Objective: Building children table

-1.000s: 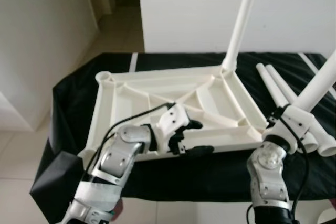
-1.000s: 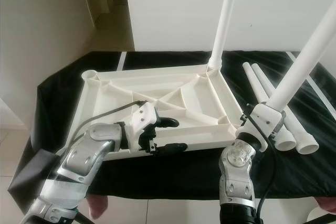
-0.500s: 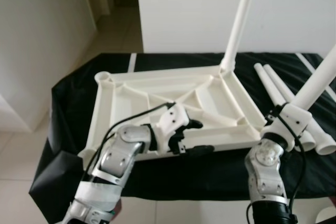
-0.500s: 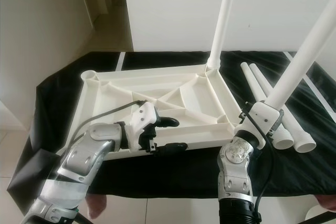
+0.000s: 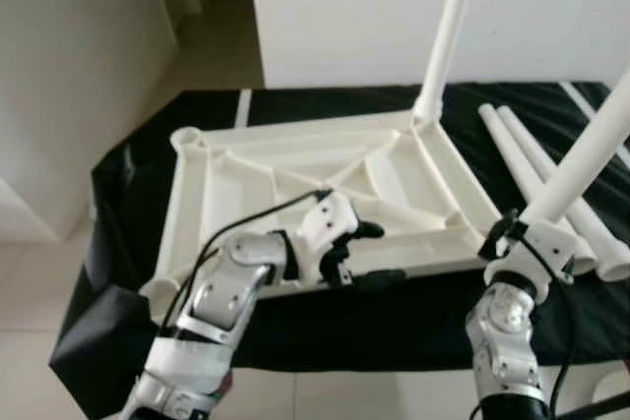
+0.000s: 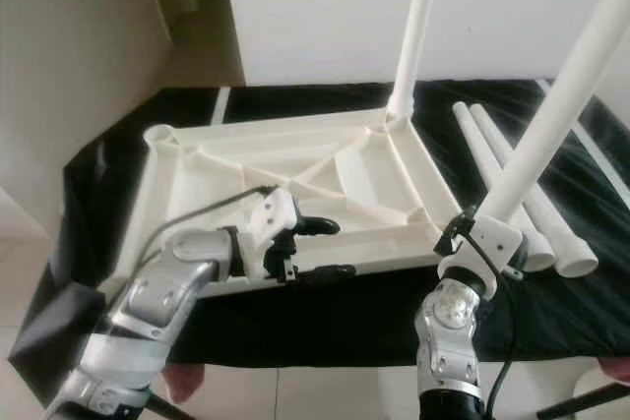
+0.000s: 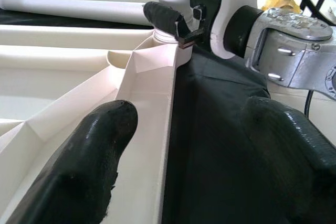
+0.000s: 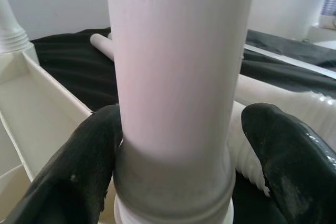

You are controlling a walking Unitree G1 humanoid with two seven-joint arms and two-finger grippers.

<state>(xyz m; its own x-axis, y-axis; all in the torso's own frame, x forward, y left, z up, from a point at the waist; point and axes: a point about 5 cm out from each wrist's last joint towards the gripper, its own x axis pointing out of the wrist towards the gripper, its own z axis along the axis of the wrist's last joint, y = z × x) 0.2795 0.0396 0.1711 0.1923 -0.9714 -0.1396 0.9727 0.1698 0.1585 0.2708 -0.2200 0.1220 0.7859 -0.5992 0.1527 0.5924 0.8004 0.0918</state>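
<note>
Here, black cloth (image 5: 325, 317) covers low surface; pale tiled floor, white wall behind. Tabletop (image 5: 246, 184) lies upside down on cloth, ribs up, long axis left-right. One leg (image 5: 448, 31) stands upright in far right corner. Two spare legs (image 5: 536, 169) lie right of tabletop, pointing away. Left gripper (image 5: 366, 255) fingers apart, straddling near rim. Right gripper (image 8: 173, 182) fingers open around leg (image 6: 551, 115), tilted up-right, at near right corner; left wrist view shows its end seated in socket (image 7: 167, 38).
</note>
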